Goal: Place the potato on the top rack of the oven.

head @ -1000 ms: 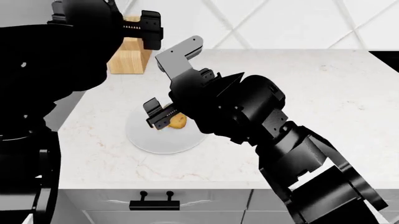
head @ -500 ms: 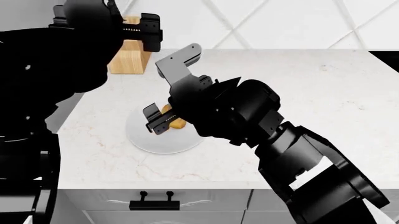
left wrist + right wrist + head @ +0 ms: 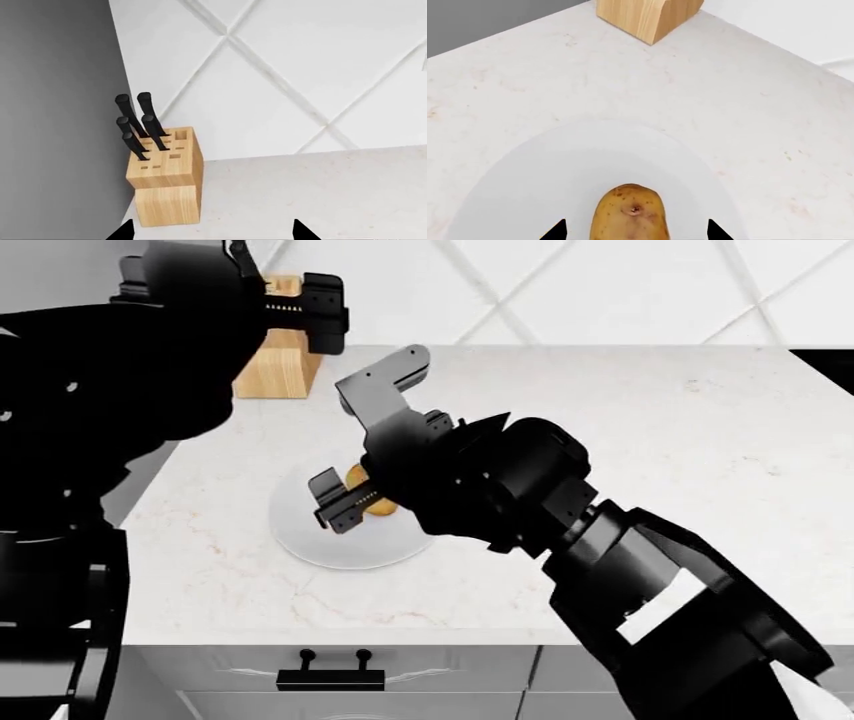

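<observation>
1 potato [image 3: 630,214], 1 white plate [image 3: 310,540], 1 wooden knife block [image 3: 165,176] holding 5 black-handled knives [image 3: 138,126], 2 end effectors: left [image 3: 296,302], right [image 3: 350,502], 1 tabletop [image 3: 694,460].

Open counter [image 3: 641,440] is seen to the right of the plate [image 3: 300,535]; the back left corner is occupied by a knife block [image 3: 274,365]; the wall [image 3: 300,70] closes the rear.
</observation>
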`<state>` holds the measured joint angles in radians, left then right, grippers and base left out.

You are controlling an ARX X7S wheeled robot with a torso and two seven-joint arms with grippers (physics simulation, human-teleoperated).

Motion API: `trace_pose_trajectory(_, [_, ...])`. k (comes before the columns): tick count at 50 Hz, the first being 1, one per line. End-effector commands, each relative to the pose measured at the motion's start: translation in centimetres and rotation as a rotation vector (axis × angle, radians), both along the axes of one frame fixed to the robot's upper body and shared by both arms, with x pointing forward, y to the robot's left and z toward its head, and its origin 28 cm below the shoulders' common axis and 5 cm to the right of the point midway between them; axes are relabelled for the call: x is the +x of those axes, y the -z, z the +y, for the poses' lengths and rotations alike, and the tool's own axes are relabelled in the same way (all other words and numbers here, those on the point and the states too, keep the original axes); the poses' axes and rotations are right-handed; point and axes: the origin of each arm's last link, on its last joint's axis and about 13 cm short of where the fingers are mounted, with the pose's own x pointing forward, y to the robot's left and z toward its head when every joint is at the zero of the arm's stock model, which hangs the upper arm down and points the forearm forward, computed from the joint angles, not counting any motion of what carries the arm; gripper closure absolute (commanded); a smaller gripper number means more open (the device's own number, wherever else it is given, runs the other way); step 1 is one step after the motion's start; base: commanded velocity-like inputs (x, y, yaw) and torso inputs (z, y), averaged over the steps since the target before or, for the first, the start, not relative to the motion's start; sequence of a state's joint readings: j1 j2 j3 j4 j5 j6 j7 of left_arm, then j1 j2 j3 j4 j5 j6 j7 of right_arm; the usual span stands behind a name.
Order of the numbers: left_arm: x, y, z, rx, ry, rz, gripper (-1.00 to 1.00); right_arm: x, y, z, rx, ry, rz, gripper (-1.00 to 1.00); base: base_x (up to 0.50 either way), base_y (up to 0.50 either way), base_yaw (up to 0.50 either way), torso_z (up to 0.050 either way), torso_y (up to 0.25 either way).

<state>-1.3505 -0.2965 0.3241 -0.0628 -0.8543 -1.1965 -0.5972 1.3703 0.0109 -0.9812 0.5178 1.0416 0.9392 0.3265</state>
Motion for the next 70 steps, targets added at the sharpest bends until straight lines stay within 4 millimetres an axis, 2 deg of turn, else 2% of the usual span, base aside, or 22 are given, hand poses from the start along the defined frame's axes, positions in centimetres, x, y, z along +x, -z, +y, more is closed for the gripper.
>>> trace_pose_trajectory(1, [0.1, 0.2, 0.0, 0.000, -0.001, 0.005, -1.00, 0.4, 0.6, 0.0, 0.002, 0.002, 0.014, -1.00, 0.00, 0.00, 0.00, 0.000, 0.000])
trace_pose_trajectory(27, [0.4, 0.8, -0.2, -0.004, 0.005, 0.016, -1.00, 0.7, 1.9, 0.0, 0.003, 0.001, 0.045, -1.00, 0.00, 0.00, 0.00, 0.000, 0.000])
trace_pose_trajectory(61, [0.1, 0.9, -0.2, -0.009, 0.003, 0.017, -1.00, 1.0, 2.6, 0.0, 0.003, 0.006, 0.060, -1.00, 0.00, 0.00, 0.00, 0.000, 0.000])
trace_pose_trajectory(70, [0.7, 1.2, 0.0, -0.011, 0.001, 0.022, -1.00, 1.2, 2.8, -0.1, 0.004, 0.007, 0.064, -1.00, 0.00, 0.00, 0.00, 0.000, 0.000])
